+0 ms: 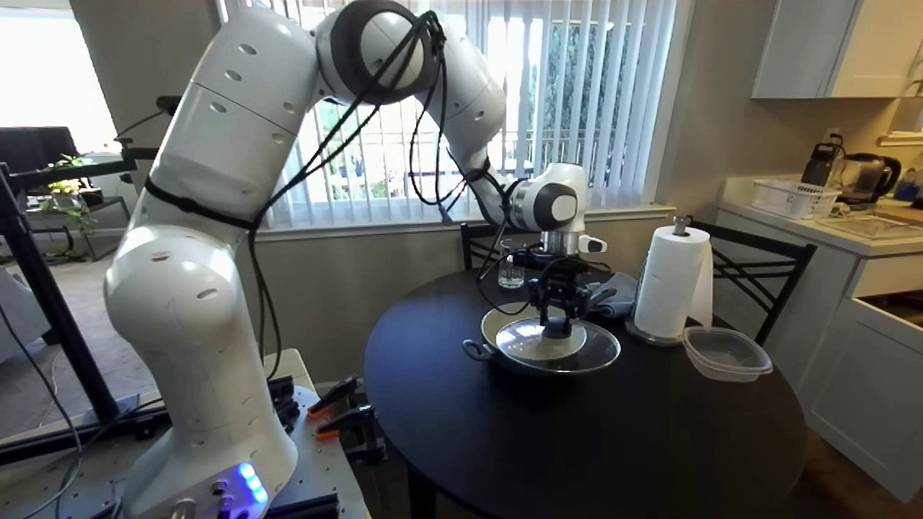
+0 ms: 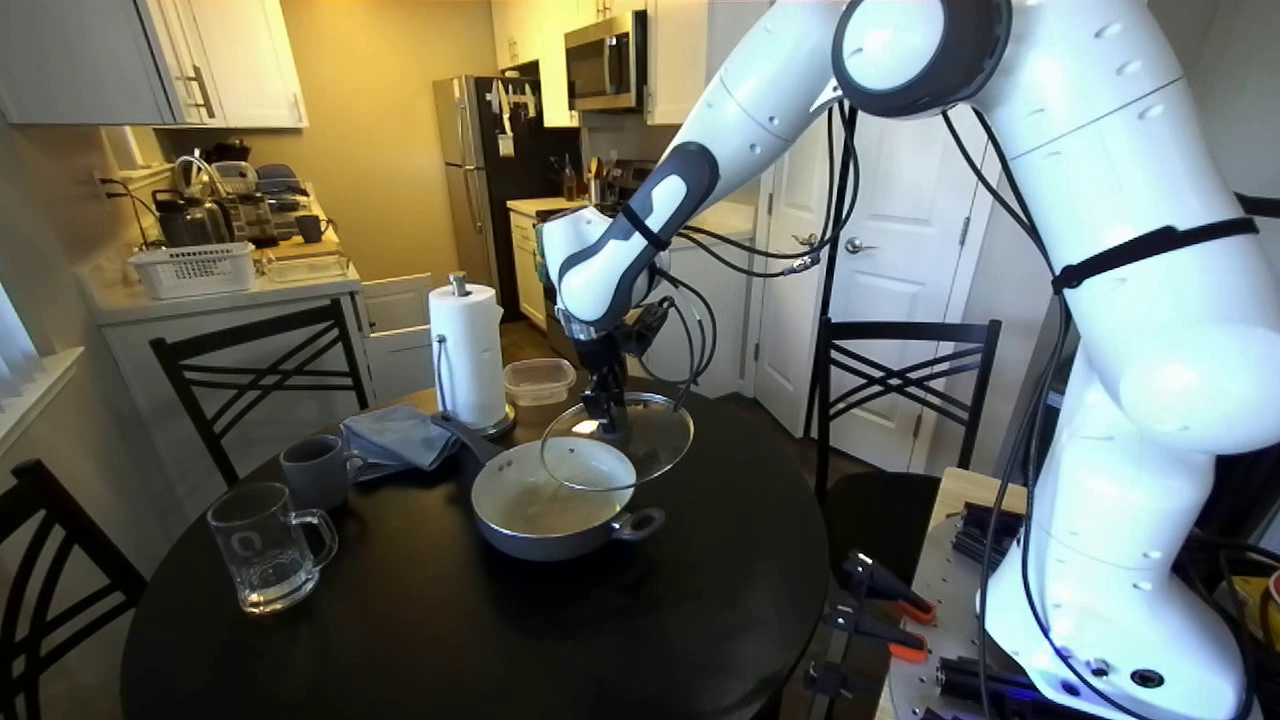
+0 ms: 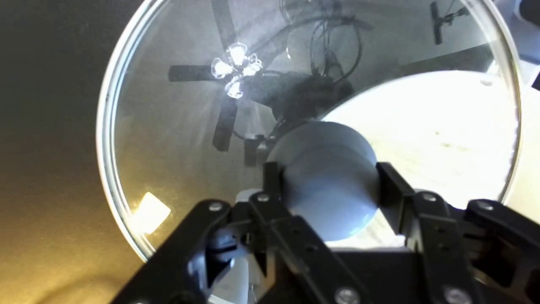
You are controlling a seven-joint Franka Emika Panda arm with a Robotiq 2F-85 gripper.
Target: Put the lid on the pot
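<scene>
The lid [image 1: 598,350] is round clear glass with a thin metal rim; it also shows in an exterior view [image 2: 665,440] and the wrist view [image 3: 185,126]. My gripper [image 1: 557,317] is shut on its knob [image 3: 331,211], one finger on each side. The pot [image 2: 550,545] stands upright on the table, pale inside, with a short loop handle and a long dark handle. It also shows in an exterior view [image 1: 496,326] and the wrist view [image 3: 529,185]. The lid is above the pot and off to one side, overlapping only part of the opening. In an exterior view it looks tilted.
A paper towel roll [image 2: 468,355], a blue-grey cloth [image 2: 400,438] and a plastic container [image 2: 540,382] are beyond the pot. A grey mug [image 2: 316,475] and a glass mug [image 2: 265,550] stand on the table. Chairs [image 2: 905,385] surround the round dark table [image 2: 420,650].
</scene>
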